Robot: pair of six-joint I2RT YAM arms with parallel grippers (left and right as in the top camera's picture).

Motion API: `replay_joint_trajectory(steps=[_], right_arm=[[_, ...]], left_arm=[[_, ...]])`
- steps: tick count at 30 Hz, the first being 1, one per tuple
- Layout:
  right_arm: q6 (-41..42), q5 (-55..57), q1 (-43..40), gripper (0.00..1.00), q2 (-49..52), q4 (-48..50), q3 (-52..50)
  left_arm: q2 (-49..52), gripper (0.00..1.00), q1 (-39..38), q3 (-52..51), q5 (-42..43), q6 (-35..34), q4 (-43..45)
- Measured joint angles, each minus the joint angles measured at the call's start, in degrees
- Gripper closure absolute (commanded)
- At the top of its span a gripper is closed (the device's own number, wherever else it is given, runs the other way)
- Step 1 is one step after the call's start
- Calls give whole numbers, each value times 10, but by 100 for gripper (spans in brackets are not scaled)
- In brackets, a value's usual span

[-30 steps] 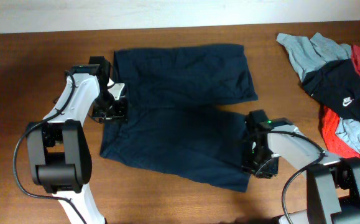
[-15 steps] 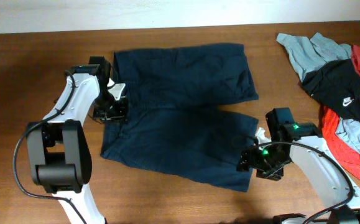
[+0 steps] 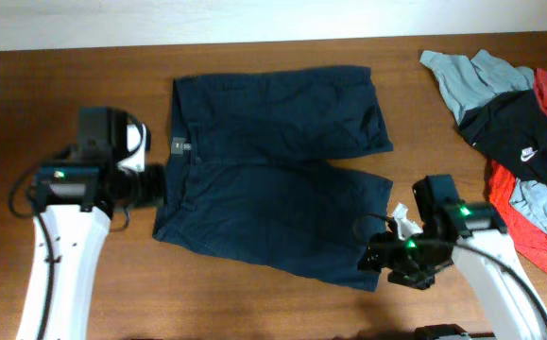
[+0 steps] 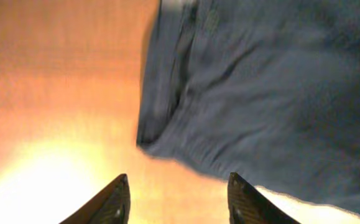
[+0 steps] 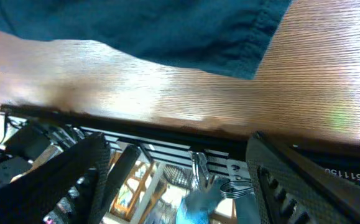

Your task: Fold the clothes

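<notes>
Shorts lie spread flat in the middle of the tabletop, nearer its far edge, with the waistband toward the left edge and both legs toward the right. The left gripper sits just off the waistband's near end, over bare wood, its fingers parted and empty. The right gripper sits at the near leg's hem, released, with nothing between its wide-set fingers; contact with the cloth cannot be told. A pile of grey, black and red garments lies along the right edge toward the far corner, well apart from the shorts.
</notes>
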Motion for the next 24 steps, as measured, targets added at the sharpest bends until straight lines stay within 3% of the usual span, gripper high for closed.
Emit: replay_joint_trajectory(steps=[6,11,15,19,20,24], right_arm=[[76,16,0,17,-104,22,-56],[98,-24,0,17,-108,140,-138],[102,-46,0,17,-108,165,-150],[104,-57,0,17,-108,165,-151],[105,-61,0,17,-108,165,-151],[107,-67,0,18,-108,165,-151]], left_arm=[[9,31,19,-174,5,-76,68],[10,29,48,-251,43,-99,187],[37,30,48,-276,69,-103,256],[110,49,48,-278,85,-107,305],[132,62,48,-278,88,-108,315],[162,93,51,-276,94,-113,331]])
